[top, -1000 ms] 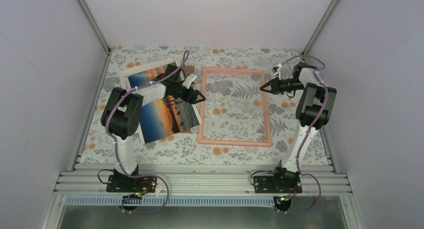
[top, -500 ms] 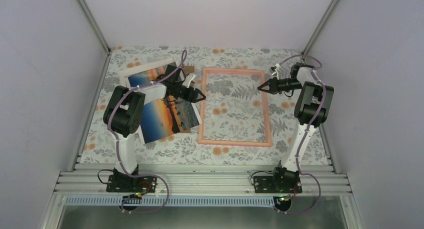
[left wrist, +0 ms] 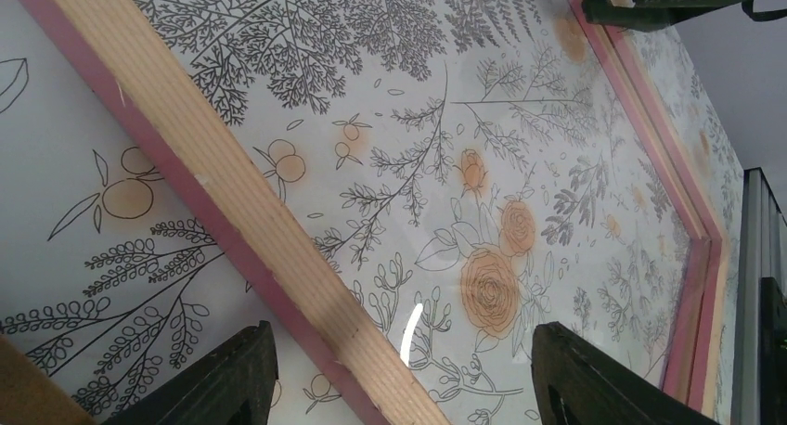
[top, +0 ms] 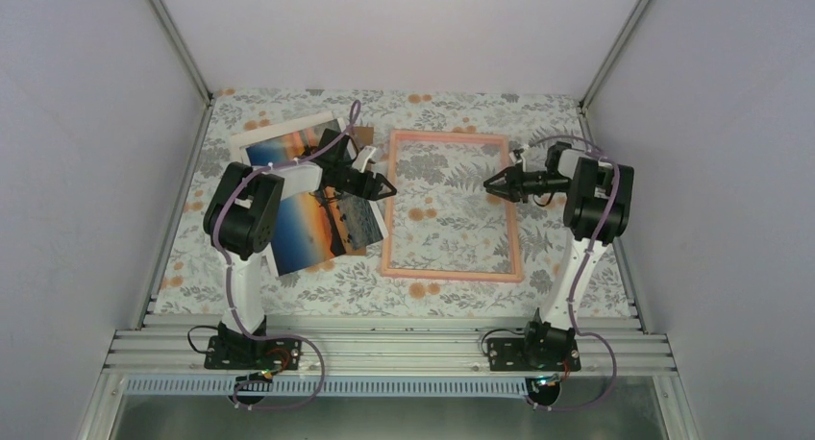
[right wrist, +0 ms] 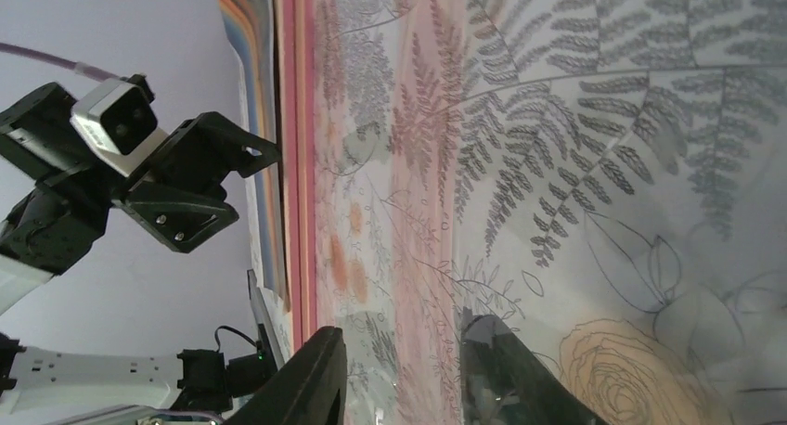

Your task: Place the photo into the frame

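Your left gripper (top: 384,185) hovers over the left bar of the frame (top: 450,274), its fingers spread wide and empty. The frame lies flat in the middle of the tabletop (top: 432,296). The right gripper (top: 488,183) sits low at the frame's right bar, fingers parted a little with nothing between them. The photo (top: 322,231) lies face up toward the left edge, skewed, partly over a brown board (top: 363,133) and partly hidden by the left arm (top: 245,214). Watch the frame: a nudge from either gripper would likely slide it, and the grippers face each other across it, so they could clash if both reach in. The print is thin and flat, and a careless pinch could crease it. The tabletop carries a grey-and-orange floral pattern; pale walls (top: 404,27) enclose it, with a metal rail (top: 384,349) along the near edge.
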{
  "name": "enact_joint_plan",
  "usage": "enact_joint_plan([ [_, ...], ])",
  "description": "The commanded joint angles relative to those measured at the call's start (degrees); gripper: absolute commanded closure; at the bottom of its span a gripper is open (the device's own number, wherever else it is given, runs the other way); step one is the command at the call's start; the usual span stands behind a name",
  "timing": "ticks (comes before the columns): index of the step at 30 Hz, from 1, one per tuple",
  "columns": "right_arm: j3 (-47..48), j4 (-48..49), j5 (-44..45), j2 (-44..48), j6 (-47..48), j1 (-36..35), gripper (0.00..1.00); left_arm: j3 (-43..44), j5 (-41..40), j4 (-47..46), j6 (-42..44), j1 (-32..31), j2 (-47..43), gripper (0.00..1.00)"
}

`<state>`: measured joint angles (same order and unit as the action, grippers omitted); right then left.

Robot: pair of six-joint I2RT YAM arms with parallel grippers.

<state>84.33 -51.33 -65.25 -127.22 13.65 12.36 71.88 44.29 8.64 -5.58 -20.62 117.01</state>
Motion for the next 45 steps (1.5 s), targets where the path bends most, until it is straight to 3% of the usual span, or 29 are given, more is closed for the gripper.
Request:
enact_joint_plan([
  [1, -1.76, 5.44, 2.25, 3.53, -5.11, -1.04, 0.71, -0.50, 1.23, -1.27, -0.80, 0.32, 0.54, 0.31],
  [6, -1.43, 4.93, 11.03, 3.41, -6.46, -2.84, 0.78, -0.37, 0.20, -1.09, -0.71, 0.24, 0.52, 0.31],
  [9, -1.67, 5.63, 17.95, 3.51, -8.50, -4.27, 0.78, -0.50, -0.35, -1.04, -0.66, 0.27, 0.58, 0.31],
  [19, -3.41, 8.11, 29.49, 1.14, -10.84, -4.48, 0.80, -1.19, -2.88, -0.69, 0.05, 0.35, -0.60, 0.31],
  [21, -3.00, 7.03, 25.34, 0.78, -9.79, -4.55, 0.83, -1.30, -2.90, -0.81, -0.02, 0.32, -0.49, 0.31],
  [24, -0.84, 4.40, 15.74, 1.00, -7.43, -4.61, 0.96, -1.20, -2.52, -0.82, -0.13, 0.34, -0.30, 0.31],
  [28, 3.75, -1.61, 1.65, 1.79, -1.53, -4.55, 0.96, -1.51, -1.49, -1.47, -0.19, 0.32, -0.47, 0.31],
  [30, 4.41, -2.80, -2.08, 2.37, -0.25, -4.69, 0.88, -1.54, -1.21, -1.69, -0.43, 0.32, -0.41, 0.31],
  [32, 3.80, -2.87, -3.85, 2.73, 0.22, -4.84, 0.71, -1.45, -0.88, -1.86, -0.48, 0.32, -0.30, 0.31],
  [34, 3.14, -3.44, -4.78, 1.78, 0.38, -4.98, 0.67, -1.51, -0.31, -2.25, -0.64, 0.33, -0.29, 0.31],
  [35, 3.00, -4.28, -6.16, 0.94, 1.00, -5.11, 0.70, -1.54, -0.15, -2.40, -0.74, 0.32, -0.29, 0.31],
  [38, 4.26, -5.84, -7.23, -0.06, 2.07, -5.09, 0.95, -1.62, 0.15, -2.33, -0.53, 0.31, -0.76, 0.31],
  [45, 5.45, -10.93, -13.44, 4.05, 8.17, -4.43, 0.96, -1.39, -0.25, -2.11, 0.39, 2.20, -5.13, 0.31],
])
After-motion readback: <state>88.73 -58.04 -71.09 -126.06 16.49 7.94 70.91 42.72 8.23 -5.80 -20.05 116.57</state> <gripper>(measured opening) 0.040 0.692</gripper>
